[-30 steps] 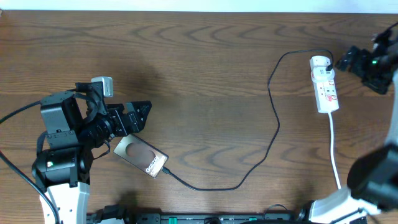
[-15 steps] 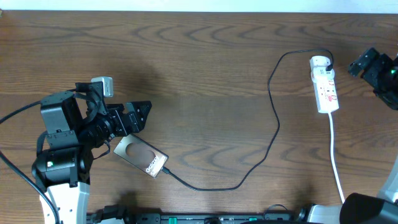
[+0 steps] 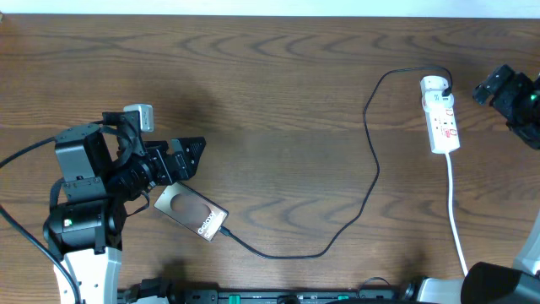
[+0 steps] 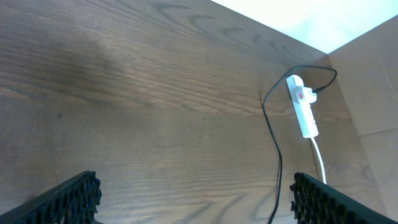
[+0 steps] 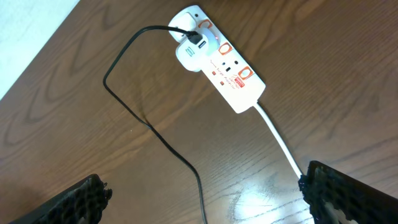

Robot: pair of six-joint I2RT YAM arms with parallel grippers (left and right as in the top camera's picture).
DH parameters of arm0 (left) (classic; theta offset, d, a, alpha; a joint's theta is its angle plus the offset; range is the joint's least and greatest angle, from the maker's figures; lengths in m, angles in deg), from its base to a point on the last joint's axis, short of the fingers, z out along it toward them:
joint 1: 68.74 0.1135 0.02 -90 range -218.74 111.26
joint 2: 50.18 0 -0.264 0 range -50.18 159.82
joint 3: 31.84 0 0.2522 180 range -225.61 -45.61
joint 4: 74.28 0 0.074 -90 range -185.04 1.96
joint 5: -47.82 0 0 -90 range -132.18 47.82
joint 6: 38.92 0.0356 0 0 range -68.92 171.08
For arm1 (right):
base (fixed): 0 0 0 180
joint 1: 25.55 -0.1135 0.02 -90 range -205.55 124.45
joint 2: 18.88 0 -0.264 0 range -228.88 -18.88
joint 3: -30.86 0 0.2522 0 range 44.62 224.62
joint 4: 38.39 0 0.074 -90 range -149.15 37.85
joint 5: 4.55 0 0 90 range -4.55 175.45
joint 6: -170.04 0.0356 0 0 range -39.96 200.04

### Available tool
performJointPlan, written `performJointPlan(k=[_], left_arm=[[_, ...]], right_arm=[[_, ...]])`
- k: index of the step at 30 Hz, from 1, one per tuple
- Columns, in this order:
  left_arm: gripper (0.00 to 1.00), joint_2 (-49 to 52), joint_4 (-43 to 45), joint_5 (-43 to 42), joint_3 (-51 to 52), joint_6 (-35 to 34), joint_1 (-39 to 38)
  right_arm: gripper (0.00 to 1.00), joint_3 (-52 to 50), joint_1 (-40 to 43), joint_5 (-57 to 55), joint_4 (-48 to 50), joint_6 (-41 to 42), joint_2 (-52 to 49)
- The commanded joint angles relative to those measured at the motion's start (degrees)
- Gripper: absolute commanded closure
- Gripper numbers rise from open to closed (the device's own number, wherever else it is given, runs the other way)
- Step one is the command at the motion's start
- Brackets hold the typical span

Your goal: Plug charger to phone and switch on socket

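Observation:
The phone, bronze back up, lies at the front left. The charger's black cable runs from the white adapter in the socket at the far right. It loops down and its tip meets the phone's lower right edge. My left gripper is open and empty high above the table, beyond the phone. It sees the socket and cable far ahead between its fingers. My right gripper is open and empty, right of the socket. Its fingers frame the socket, adapter and cable.
The socket's white cord runs toward the table's front edge; it also shows in the right wrist view. The table's back edge borders a white wall. A black rail lies along the front edge.
My right gripper has pulled back to the right, away from the socket's top end. The left arm, phone and cable have not moved.

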Motion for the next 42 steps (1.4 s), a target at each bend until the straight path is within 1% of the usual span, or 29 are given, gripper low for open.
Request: performJointPlan(k=[1, 4, 7, 8, 10, 12, 14, 16, 19, 22, 27, 29, 31, 33, 37, 42], left_arm=[[0.04, -0.31, -0.37, 0.85, -0.9, -0.11, -0.37], [0.04, -0.98, -5.51, 6.99, -0.9, 0.61, -0.79], [0.04, -4.02, -14.91, 17.33, -0.52, 0.59, -2.19], [0.04, -5.51, -16.7, 20.26, 0.11, 0.59, -2.95], [0.04, -9.75, -17.66, 24.37, 2.71, 0.59, -4.9], [0.04, -14.86, -17.07, 26.64, 5.84, 0.57, -6.34], [0.04, -20.81, -13.79, 26.91, 9.94, 0.57, -7.21], [0.04, -27.19, -7.13, 26.91, 14.93, 0.59, -7.58], [0.04, -37.05, 5.62, 26.84, 23.54, 0.57, -7.58], [0.04, -44.68, 19.61, 26.88, 31.67, 0.61, -7.58], [0.04, -51.56, 40.83, 28.24, 42.18, 0.61, -7.56], [0.04, -53.79, 45.83, 30.16, 45.4, 0.61, -7.56], [0.04, -53.68, 51.19, 32.7, 48.28, 0.63, -7.56], [0.04, -53.7, 53.24, 34.62, 50.29, 0.63, -7.56], [0.04, -53.7, 52.52, 37.31, 53.62, 0.61, -7.56], [0.04, -53.72, 37.62, 37.55, 53.48, 0.61, -7.54]], right_arm=[[0.01, 0.44, -0.13, -0.48, -0.09, 1.01, 0.72], [0.01, 0.44, -0.13, -0.48, -0.09, 1.01, 0.72], [0.01, 0.44, -0.13, -0.48, -0.09, 1.01, 0.72], [0.01, 0.44, -0.13, -0.46, -0.09, 1.01, 0.72], [0.01, 0.44, -0.13, -0.46, -0.09, 1.01, 0.72], [0.01, 0.44, -0.13, -0.48, -0.09, 1.01, 0.72], [0.01, 0.44, -0.13, -0.46, -0.09, 1.01, 0.72], [0.01, 0.44, -0.13, -0.48, -0.09, 1.01, 0.72], [0.01, 0.44, -0.13, -0.46, -0.09, 1.01, 0.72], [0.01, 0.44, -0.13, -0.46, -0.09, 1.01, 0.72], [0.01, 0.44, -0.13, -0.46, -0.09, 1.01, 0.72], [0.01, 0.44, -0.13, -0.46, -0.09, 1.01, 0.72], [0.01, 0.44, -0.13, -0.46, -0.09, 1.01, 0.72], [0.01, 0.44, -0.13, -0.46, -0.09, 1.01, 0.72], [0.01, 0.44, -0.13, -0.46, -0.09, 1.01, 0.72], [0.01, 0.44, -0.13, -0.46, -0.09, 1.01, 0.72]])
